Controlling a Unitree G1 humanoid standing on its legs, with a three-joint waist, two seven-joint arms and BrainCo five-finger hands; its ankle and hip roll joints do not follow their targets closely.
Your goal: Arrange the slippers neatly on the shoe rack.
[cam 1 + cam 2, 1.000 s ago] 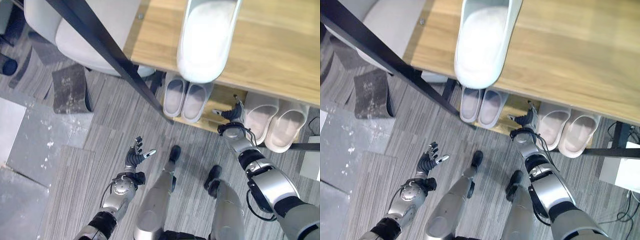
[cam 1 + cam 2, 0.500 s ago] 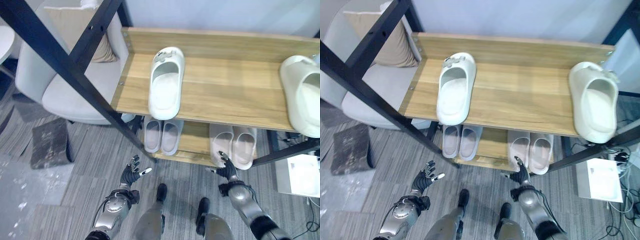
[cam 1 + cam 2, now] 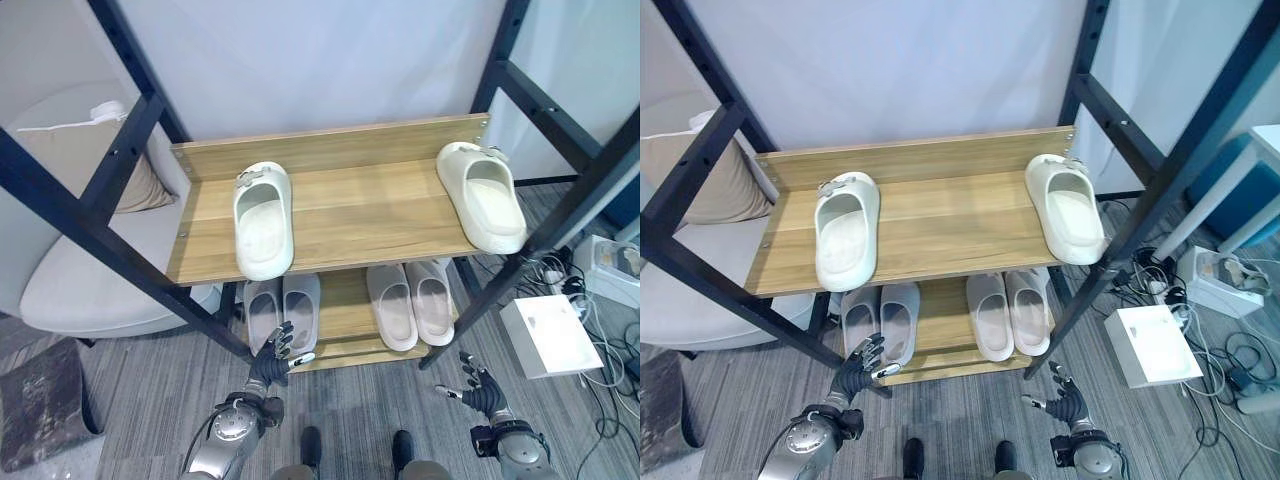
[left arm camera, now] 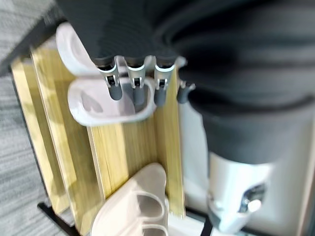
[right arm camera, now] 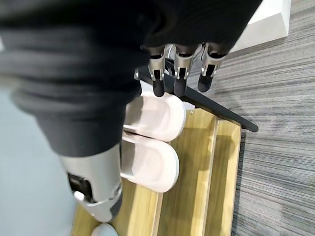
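Slippers look light, soft-moulded foam: left cream slipper [image 3: 263, 219] and right cream slipper [image 3: 482, 194] lie well apart on top shelf [image 3: 370, 205]; grasp toe strap; left hand [image 3: 270, 357] and right hand [image 3: 482, 391] empty, fingers spread.

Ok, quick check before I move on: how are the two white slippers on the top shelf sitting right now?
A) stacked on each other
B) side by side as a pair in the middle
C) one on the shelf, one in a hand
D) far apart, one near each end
D: one white slipper lies near the left end of the top shelf, the other white slipper near the right end, bare wood between them.
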